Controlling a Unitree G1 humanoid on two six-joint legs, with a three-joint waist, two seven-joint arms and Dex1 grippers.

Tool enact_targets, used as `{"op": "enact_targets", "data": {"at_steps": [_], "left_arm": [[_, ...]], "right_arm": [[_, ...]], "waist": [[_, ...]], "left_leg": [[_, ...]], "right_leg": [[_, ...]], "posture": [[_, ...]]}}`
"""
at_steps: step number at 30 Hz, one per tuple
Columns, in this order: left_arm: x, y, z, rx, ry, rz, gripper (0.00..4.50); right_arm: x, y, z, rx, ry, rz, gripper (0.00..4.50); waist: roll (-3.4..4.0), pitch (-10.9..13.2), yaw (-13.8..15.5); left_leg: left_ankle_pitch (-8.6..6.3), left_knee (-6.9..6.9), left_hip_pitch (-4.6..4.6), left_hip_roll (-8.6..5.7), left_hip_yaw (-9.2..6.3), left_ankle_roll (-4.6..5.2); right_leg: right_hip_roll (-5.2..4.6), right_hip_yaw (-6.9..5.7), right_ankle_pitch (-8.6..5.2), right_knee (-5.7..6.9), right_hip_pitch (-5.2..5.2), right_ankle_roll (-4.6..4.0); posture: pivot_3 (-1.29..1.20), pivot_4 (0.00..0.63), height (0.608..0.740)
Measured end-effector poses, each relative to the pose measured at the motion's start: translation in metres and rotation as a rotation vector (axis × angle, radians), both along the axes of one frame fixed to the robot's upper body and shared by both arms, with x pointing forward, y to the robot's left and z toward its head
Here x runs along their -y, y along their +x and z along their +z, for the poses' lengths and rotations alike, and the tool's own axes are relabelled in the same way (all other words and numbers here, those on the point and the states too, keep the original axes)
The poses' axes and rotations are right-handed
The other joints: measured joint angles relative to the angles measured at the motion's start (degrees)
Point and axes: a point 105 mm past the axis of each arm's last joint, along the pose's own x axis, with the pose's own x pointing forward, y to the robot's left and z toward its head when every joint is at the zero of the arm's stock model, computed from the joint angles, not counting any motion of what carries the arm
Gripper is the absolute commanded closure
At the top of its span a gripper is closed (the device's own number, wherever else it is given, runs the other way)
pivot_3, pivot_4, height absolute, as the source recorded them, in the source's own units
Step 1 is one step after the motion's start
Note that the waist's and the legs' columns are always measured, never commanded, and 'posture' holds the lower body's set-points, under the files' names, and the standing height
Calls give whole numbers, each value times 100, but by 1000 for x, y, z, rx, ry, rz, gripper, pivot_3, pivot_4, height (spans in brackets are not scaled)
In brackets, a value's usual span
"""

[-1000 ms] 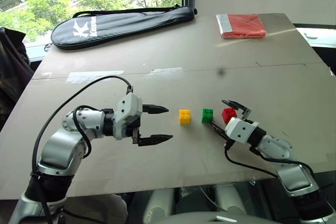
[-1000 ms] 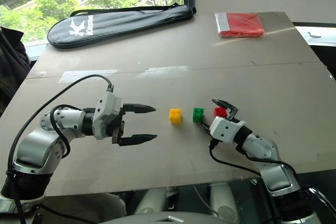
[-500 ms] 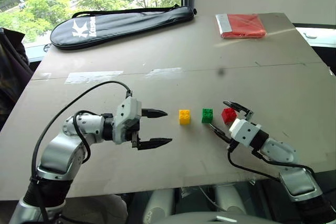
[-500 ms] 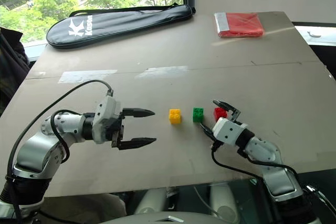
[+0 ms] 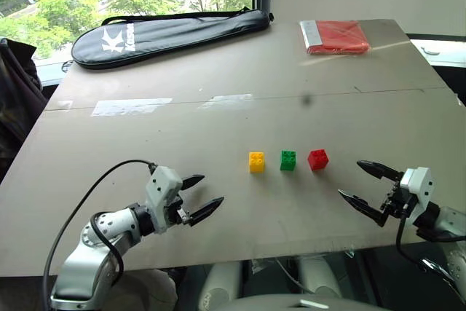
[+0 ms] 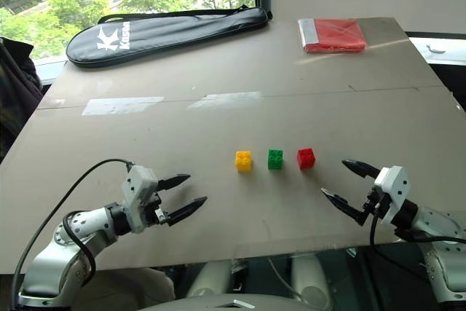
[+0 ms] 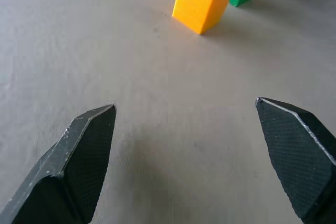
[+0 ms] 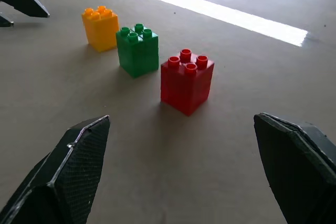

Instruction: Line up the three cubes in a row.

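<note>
Three small studded plastic cubes standing in a straight row mid-table, apart from one another: yellow cube (image 5: 256,162) at 9 o'clock of the green cube (image 5: 287,160), red cube (image 5: 317,159) at 3 o'clock of it. Left gripper (image 5: 198,196) at about 8 o'clock of the row, black fingers spread wide, empty. Right gripper (image 5: 359,183) at about 4 o'clock, fingers likewise spread, gripping nothing. Long black zipped racket bag (image 5: 167,33) and flat red packet (image 5: 336,36) toward 12 o'clock on the brown table (image 5: 218,118).

Lettering on the black bag

I can read a large white "K" on the bag (image 5: 171,30), upper left of the frame; the smaller word beside it stays illegible.
</note>
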Motion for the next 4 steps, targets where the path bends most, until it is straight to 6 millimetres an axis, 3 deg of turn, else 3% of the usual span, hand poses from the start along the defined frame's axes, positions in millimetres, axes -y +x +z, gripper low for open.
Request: {"op": "enact_targets", "data": {"at_steps": [4], "left_arm": [[2, 1, -1, 36, 24, -5, 150]], "right_arm": [[11, 0, -6, -38, 12, 14, 0]], "waist": [[2, -1, 0]], "left_leg": [[0, 0, 1, 1, 7, 0]], "right_leg": [[-1, 5, -5, 2, 0, 8]], "posture": [[0, 150, 712]]}}
